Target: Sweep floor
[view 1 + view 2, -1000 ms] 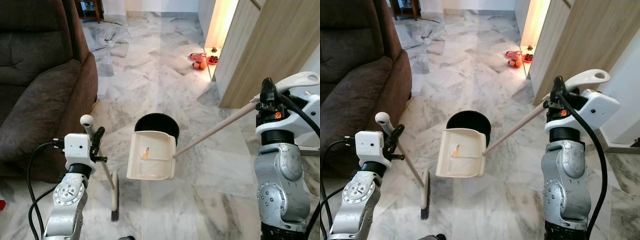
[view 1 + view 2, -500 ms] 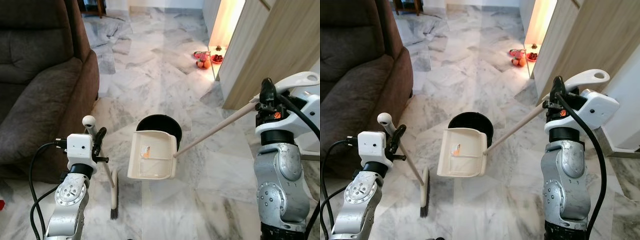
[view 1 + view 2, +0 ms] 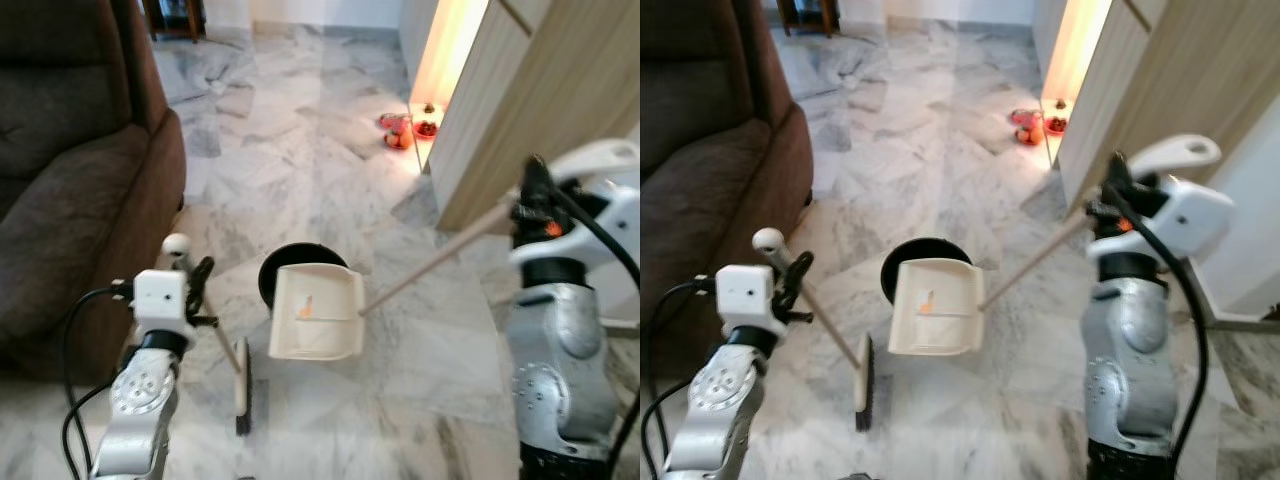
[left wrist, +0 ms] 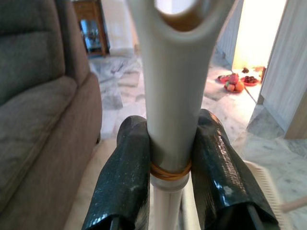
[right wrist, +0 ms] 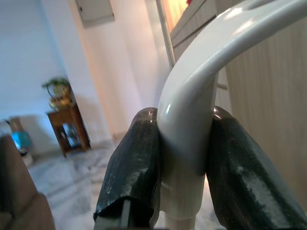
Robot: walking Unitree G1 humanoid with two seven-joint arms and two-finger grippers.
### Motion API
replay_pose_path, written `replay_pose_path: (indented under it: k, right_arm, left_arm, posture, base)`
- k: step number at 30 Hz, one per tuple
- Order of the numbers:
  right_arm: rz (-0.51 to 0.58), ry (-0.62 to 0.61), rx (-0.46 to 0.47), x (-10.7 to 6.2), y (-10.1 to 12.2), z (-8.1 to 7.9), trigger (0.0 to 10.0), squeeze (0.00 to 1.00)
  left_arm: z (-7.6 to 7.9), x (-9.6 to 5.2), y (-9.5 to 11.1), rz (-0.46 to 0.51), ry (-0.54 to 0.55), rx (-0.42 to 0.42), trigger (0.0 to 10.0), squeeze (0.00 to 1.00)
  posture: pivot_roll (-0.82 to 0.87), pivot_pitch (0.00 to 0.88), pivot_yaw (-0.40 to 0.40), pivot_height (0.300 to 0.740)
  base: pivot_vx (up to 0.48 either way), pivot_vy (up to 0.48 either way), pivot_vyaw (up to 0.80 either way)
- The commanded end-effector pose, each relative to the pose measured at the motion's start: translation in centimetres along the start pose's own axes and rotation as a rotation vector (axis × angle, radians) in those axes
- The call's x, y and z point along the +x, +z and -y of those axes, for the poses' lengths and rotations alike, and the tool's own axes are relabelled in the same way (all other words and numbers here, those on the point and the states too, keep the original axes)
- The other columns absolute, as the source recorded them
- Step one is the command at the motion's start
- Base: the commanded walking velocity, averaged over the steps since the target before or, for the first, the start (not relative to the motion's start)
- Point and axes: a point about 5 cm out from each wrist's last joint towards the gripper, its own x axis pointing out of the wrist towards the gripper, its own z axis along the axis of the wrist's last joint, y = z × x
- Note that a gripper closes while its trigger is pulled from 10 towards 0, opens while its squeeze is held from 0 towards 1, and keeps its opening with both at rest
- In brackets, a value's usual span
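Our left gripper (image 4: 170,163) clamped on the broom (image 3: 240,375), right gripper (image 5: 182,158) on the dustpan (image 3: 318,312) over the bin (image 3: 272,272).

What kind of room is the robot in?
Probably a living room in a home. A big brown sofa stands on the polished marble floor, across from a wooden wall panel, with a small wooden table against a far wall.
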Motion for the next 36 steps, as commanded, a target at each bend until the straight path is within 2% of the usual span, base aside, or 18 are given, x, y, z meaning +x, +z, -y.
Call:
replay_pose_path:
  k: [1,6,12,36]
  right_arm:
    - [0.093,0.012,0.019,0.16,1.84,-0.17,10.0,0.0]
    - [0.093,0.017,0.012,0.17,1.84,-0.26,10.0,0.0]
    - [0.091,0.019,0.009,0.18,1.79,-0.35,10.0,0.0]
    - [0.114,0.012,0.031,0.35,2.21,-0.23,10.0,0.0]
  left_arm:
    - [0.22,0.22,0.98,0.051,0.0,0.005,10.0,0.0]
    - [0.08,0.12,0.95,0.051,0.004,0.007,10.0,0.0]
    - [-0.03,0.11,0.92,0.049,0.007,0.01,10.0,0.0]
    - [-0.05,0.21,1.07,0.056,0.011,0.011,10.0,0.0]
  posture:
    - [0.07,0.118,-0.042,0.74]
    - [0.07,0.118,-0.042,0.74]
    - [0.08,0.12,-0.043,0.74]
    - [0.08,0.123,-0.042,0.74]
  base:
    - [0.281,0.0,0.0]
    - [0.279,0.0,0.0]
    - [0.28,0.0,0.76]
    - [0.28,0.0,0.0]
